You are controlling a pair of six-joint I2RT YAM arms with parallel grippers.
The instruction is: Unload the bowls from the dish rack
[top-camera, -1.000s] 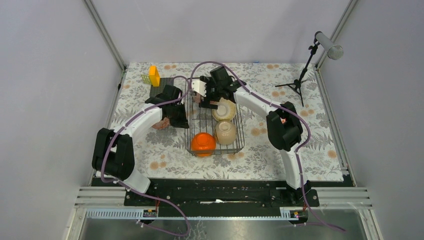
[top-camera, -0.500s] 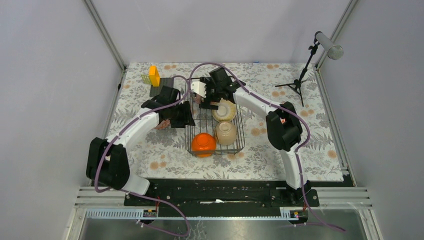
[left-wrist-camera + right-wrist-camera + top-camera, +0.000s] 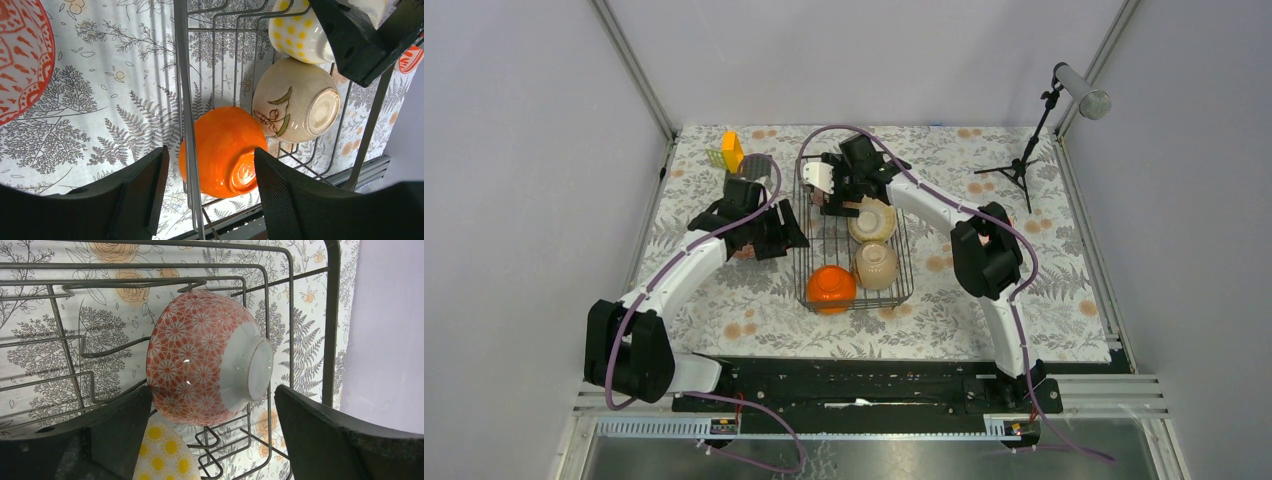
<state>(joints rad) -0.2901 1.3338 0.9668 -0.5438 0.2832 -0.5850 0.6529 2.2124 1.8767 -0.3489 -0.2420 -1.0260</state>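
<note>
The black wire dish rack (image 3: 902, 262) stands mid-table. In it lie an orange bowl (image 3: 831, 285), a cream bowl (image 3: 876, 263) and a yellow-dotted cream bowl (image 3: 873, 218), all tipped on their sides. My left gripper (image 3: 776, 232) hangs open at the rack's left wall (image 3: 185, 100), with nothing between its fingers; beyond them lies the orange bowl (image 3: 225, 150). A red-patterned bowl (image 3: 20, 60) sits on the table left of the rack. At the rack's far end my right gripper (image 3: 212, 435) is open, its fingers either side of a red-flowered bowl (image 3: 210, 360) with a white foot.
A yellow block (image 3: 732, 152) and a dark grey plate (image 3: 759, 165) lie at the far left of the floral tablecloth. A microphone stand (image 3: 1024, 150) stands at the far right. Grey walls enclose the table.
My left gripper has opened and risen a little. The right gripper has hardly moved.
</note>
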